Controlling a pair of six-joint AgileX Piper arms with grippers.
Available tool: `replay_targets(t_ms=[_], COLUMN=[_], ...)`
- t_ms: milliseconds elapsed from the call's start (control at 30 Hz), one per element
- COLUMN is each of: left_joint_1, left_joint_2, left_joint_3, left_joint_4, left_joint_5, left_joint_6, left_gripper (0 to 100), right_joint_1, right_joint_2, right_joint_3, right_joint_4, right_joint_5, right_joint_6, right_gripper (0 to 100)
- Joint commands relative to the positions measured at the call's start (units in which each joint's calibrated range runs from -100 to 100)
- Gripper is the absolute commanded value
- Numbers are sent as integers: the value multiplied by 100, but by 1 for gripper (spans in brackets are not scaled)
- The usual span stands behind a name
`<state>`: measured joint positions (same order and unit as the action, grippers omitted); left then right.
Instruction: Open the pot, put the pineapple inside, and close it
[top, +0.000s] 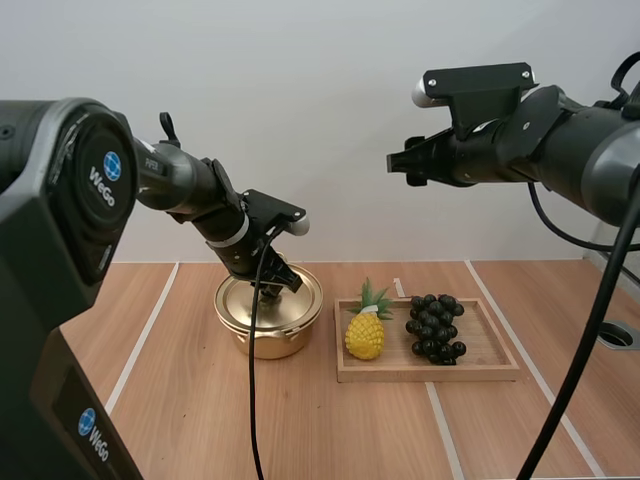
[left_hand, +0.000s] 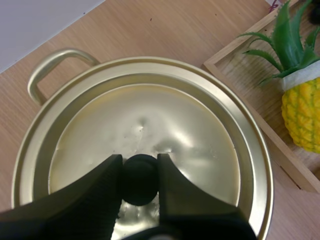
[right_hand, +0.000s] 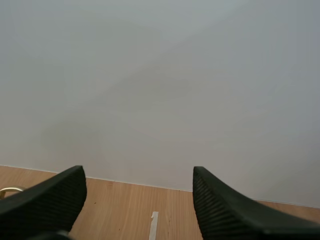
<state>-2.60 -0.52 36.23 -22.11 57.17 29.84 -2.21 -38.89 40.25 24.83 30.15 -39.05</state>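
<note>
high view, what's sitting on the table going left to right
pot, with its lid on and the left gripper at the lid → pineapple → grapes

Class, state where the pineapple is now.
In the high view, the pineapple stands at the left end of the tray, between the pot and the grapes.

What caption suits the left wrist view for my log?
Left jaws pinch the black knob of the lid on the gold pot; pineapple sits in the tray alongside.
</note>
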Motion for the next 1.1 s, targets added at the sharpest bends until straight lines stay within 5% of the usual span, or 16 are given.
replay_targets(t_ms=[0, 467, 1067], left_joint_1=[-27, -27, -9], left_joint_2=[-5, -279, -1524], left_joint_3=[-46, -526, -2365], left_joint_4=[-38, -38, -34], left_joint_5=[-91, 212, 393], left_joint_6=[20, -41, -478], left_gripper=[0, 0, 0], right_joint_1=[-20, -20, -20], right_joint_2=[-41, -41, -41], right_joint_3=[-50, -50, -50], right_joint_4=[12, 12, 12], right_joint_5=[-46, -46, 32], right_joint_6=[-40, -40, -40], right_gripper=[100, 100, 100])
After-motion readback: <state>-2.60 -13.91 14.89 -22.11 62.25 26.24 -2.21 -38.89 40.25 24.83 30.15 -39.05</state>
